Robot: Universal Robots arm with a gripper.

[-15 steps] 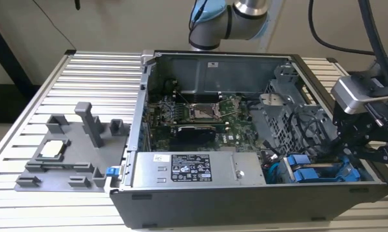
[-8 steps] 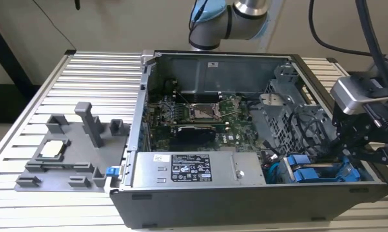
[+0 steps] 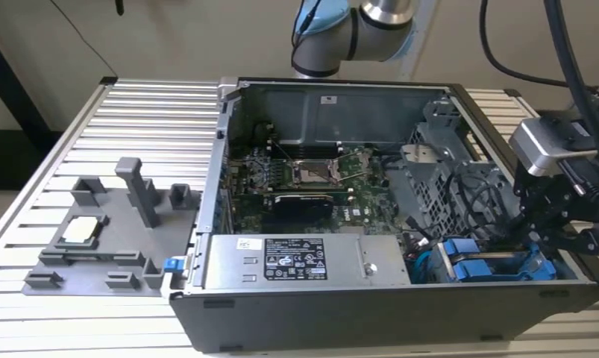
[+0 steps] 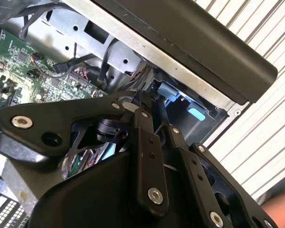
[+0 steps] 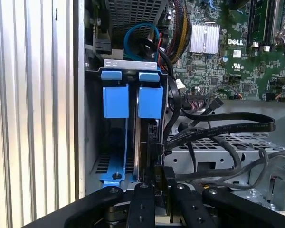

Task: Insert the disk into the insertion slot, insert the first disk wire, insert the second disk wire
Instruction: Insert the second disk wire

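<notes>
Black cables [image 5: 218, 130] beside blue-framed disk [image 5: 149, 102], gripper [image 5: 156, 187] at its end

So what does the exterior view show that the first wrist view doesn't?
Exterior view alone: the whole open computer case on the slatted table, the grey power-supply box, the grey fixture tray with a small chip on it, and the arm's elbow joint.

First wrist view alone: a silver heatsink on the motherboard, a blue cable loop, and black cables crossing the drive cage.

Both: the blue carrier frames in the bay, the green motherboard and the gripper.
</notes>
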